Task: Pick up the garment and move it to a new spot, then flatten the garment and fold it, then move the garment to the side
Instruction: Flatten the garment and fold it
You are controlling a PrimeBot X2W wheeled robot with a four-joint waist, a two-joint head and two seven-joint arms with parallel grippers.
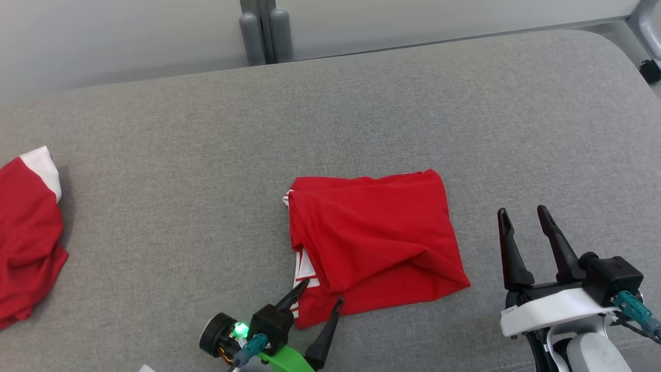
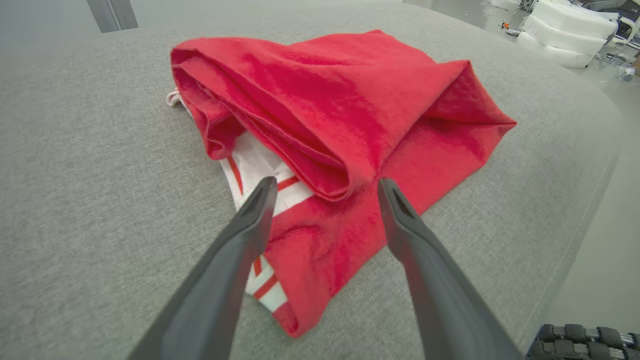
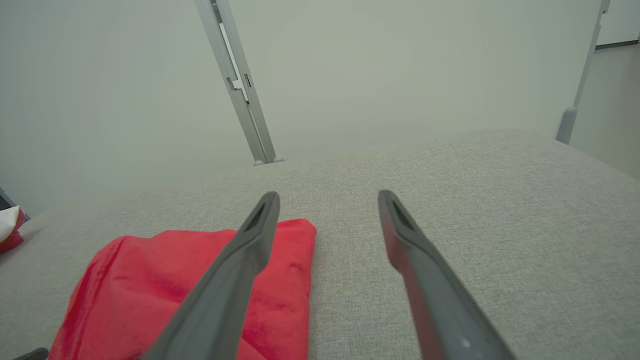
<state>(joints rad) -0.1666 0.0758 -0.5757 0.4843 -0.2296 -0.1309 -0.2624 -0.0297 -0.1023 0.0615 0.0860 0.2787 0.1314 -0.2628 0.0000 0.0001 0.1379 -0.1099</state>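
Garment, head view: a red piece folded into a rough, slightly skewed rectangle, lying near the middle of the grey padded surface. Its longer axis runs across the view from left to right, and its near right corner points out toward the lower right. White trim with red stripes shows along its left edge. The left gripper sits at the garment's near left corner with its fingers spread, one tip over the striped trim and the other at the near edge; whether they touch the cloth cannot be told. The right gripper stands apart from the garment's right edge, over bare surface, fingers spread and holding nothing. A second red and white garment lies well apart at the far left. Left wrist view: the garment lies directly ahead of the left gripper, whose open tips straddle a rolled lip of the top layer. The red layers are stacked loosely, a white striped panel shows beneath them beside one fingertip, and one pointed corner juts to this view's right. Nothing is pinched. Right wrist view: the right gripper is open over bare grey surface, and the garment lies at this view's lower left, partly behind one finger.
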